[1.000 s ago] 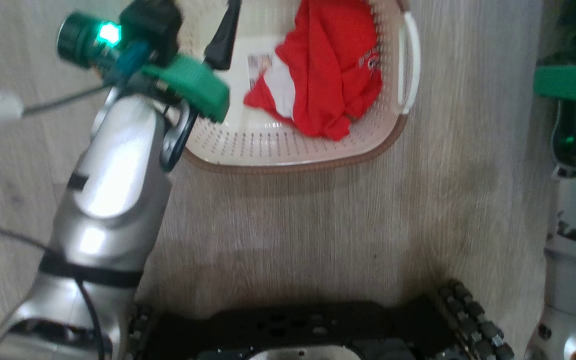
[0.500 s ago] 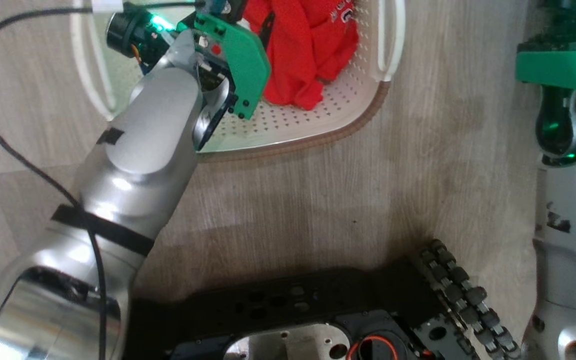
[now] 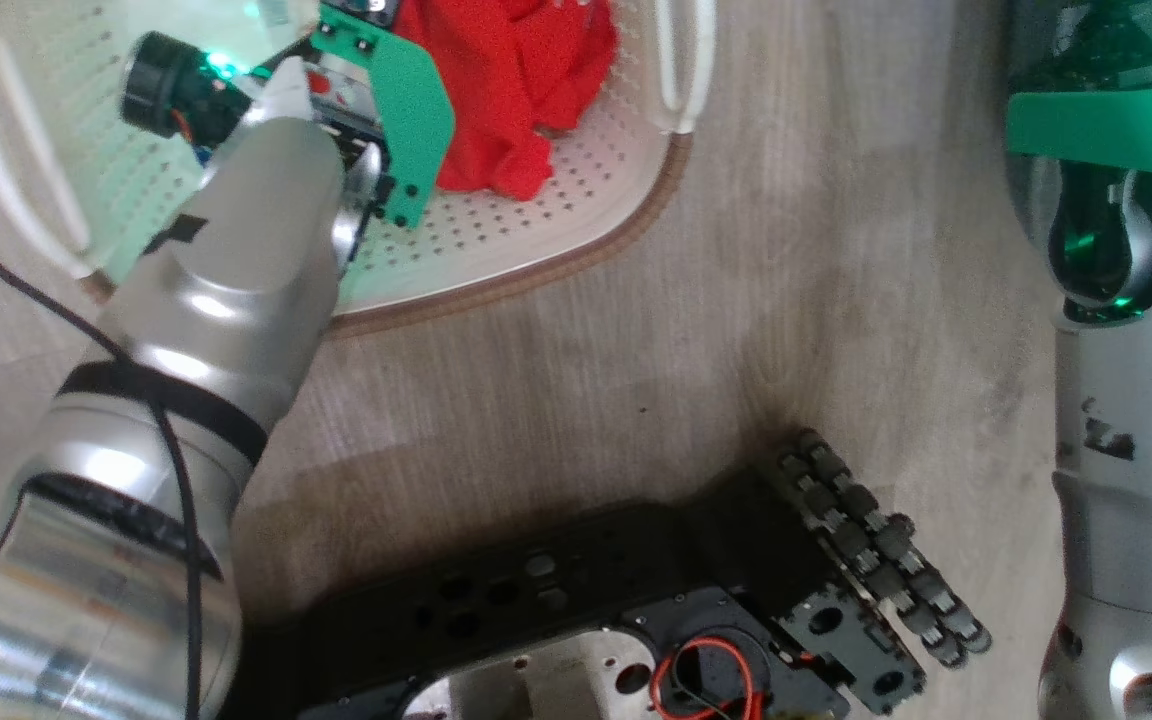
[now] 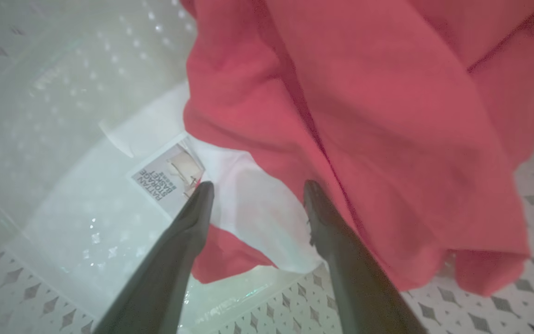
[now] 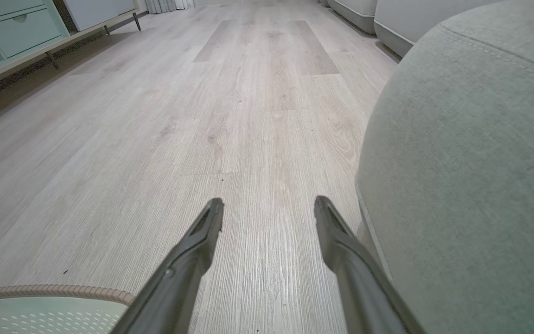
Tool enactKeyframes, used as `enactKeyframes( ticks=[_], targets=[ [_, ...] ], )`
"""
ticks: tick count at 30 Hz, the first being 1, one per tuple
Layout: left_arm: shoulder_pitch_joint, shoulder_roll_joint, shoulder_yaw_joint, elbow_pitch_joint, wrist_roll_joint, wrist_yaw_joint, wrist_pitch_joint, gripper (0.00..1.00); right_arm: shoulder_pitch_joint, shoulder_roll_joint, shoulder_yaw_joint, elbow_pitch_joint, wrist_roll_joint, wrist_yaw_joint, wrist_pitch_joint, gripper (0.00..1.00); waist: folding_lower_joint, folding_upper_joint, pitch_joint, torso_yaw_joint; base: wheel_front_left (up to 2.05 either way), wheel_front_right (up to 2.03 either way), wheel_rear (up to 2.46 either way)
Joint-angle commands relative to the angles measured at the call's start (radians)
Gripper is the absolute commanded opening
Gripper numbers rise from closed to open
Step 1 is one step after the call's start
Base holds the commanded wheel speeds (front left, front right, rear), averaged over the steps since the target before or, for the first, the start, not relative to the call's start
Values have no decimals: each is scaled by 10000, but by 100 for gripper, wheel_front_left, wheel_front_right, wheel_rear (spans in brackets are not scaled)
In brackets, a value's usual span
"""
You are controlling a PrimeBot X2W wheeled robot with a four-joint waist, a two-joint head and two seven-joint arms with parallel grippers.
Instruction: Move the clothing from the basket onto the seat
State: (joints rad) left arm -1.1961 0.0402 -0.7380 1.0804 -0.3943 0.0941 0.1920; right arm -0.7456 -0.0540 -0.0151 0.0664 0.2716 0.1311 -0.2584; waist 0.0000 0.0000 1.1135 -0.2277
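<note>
Left fingers (image 4: 187, 234) apart over clothing (image 4: 387, 116)

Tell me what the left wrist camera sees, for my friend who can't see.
The open left pincer hangs inside the cream basket, its two dark fingers either side of a white piece of the red clothing heaped there. A paper label lies on the basket's bottom beside one of them.

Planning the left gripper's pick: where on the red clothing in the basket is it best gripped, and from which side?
Probably the bunched fold of the clothing ahead of the left gripper, approached from above, jaws open astride it. The fabric lies heaped in the basket, so a raised ridge can be pinched, while flat edges hug its bottom.
</note>
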Motion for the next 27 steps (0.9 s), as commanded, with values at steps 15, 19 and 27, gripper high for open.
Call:
enactKeyframes(
  ticks=[15,19,27],
  targets=[
    [46,101,-448,1737,56,-253,-417,0,1063,37,-194,-363,648,-4,-34,100,0,0,-42,-842,0,0,0],
    [-45,101,-463,1571,-162,-504,-680,0,989,38,-284,-246,701,-4,-34,100,0,0,-82,-806,0,0,0],
    [395,101,-145,230,-1430,-822,-2220,0,1233,38,-817,124,25,-4,-34,100,0,0,-1405,253,0,0,0]
  ],
)
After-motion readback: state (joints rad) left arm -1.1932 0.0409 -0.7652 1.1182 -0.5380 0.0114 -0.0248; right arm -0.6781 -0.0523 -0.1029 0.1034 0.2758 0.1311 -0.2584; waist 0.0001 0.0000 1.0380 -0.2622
